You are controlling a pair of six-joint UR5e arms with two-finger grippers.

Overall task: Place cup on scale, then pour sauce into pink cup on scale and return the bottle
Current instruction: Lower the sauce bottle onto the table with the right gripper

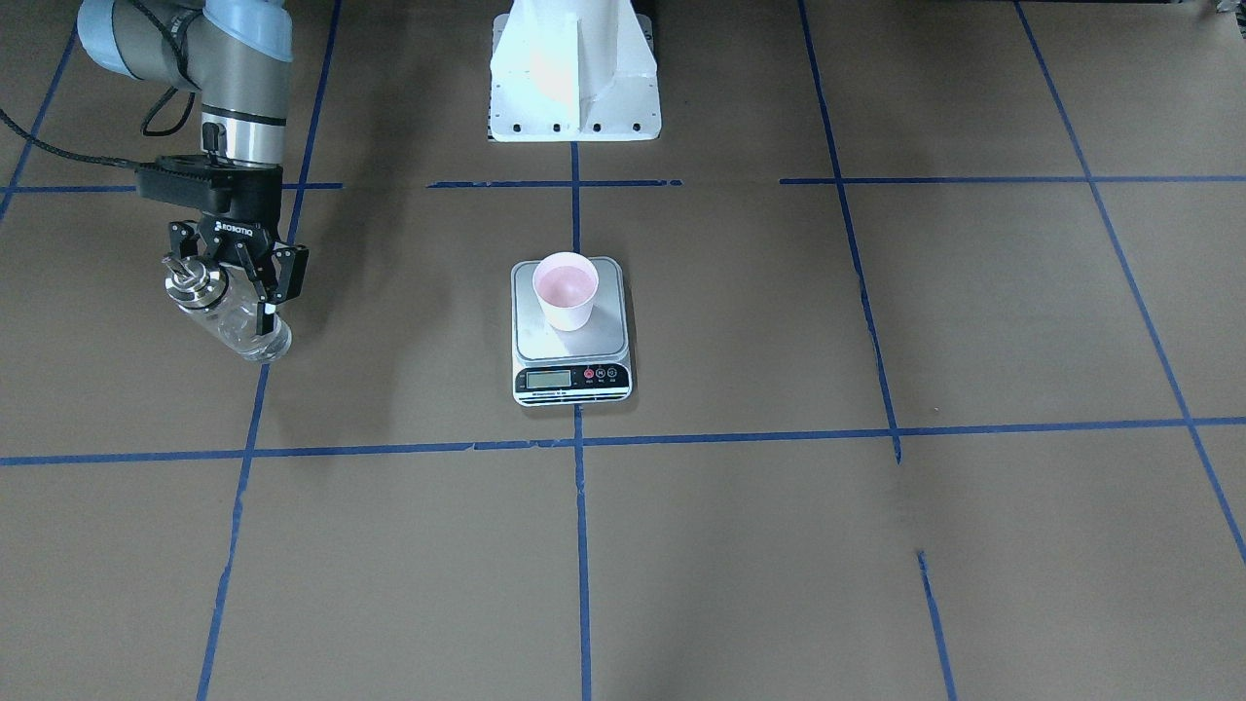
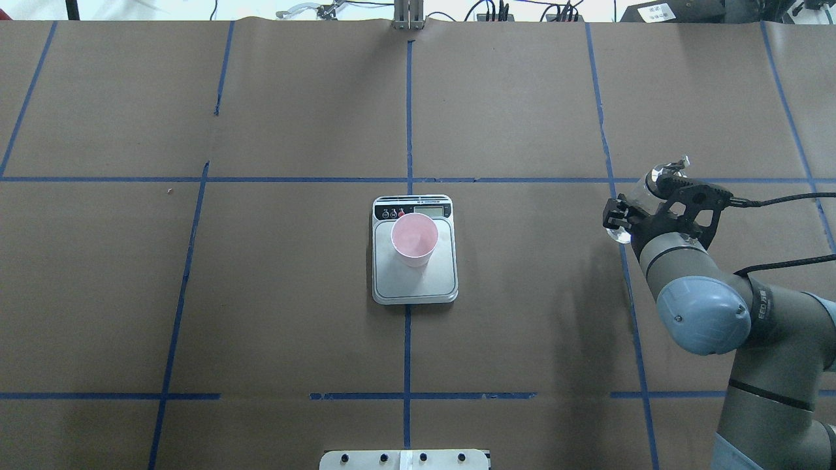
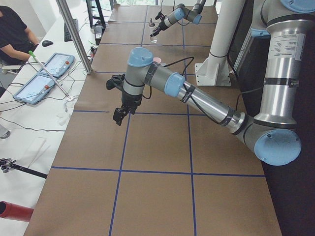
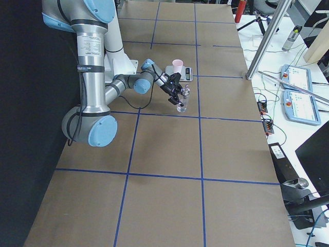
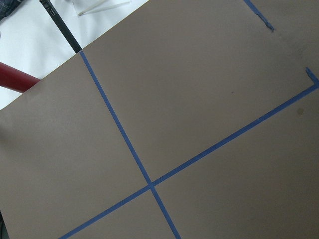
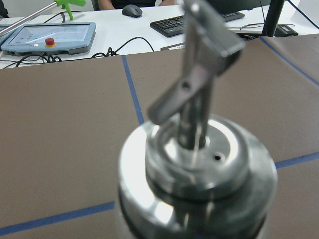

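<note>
The pale pink cup [image 1: 565, 290] [image 2: 414, 239] stands upright on the silver scale [image 1: 574, 375] [image 2: 415, 287] at the table's middle. Well off to the robot's right, my right gripper [image 1: 234, 302] [image 2: 630, 215] [image 4: 177, 95] is shut on the clear glass bottle [image 1: 243, 326] [image 2: 643, 189] [image 4: 181, 105], which is tilted. Its silver collar and spout [image 6: 197, 164] fill the right wrist view. The sauce inside is hardly visible. My left gripper [image 3: 118, 117] hangs above bare table and shows only in the exterior left view, open and empty.
Blue tape lines cross the brown table paper. The white robot mount [image 1: 574, 78] stands behind the scale. A side table holds tablets [image 3: 42, 78], cables and a red cylinder [image 3: 12, 211]. A person [image 3: 12, 29] sits beyond it, next to a metal pole [image 3: 74, 34].
</note>
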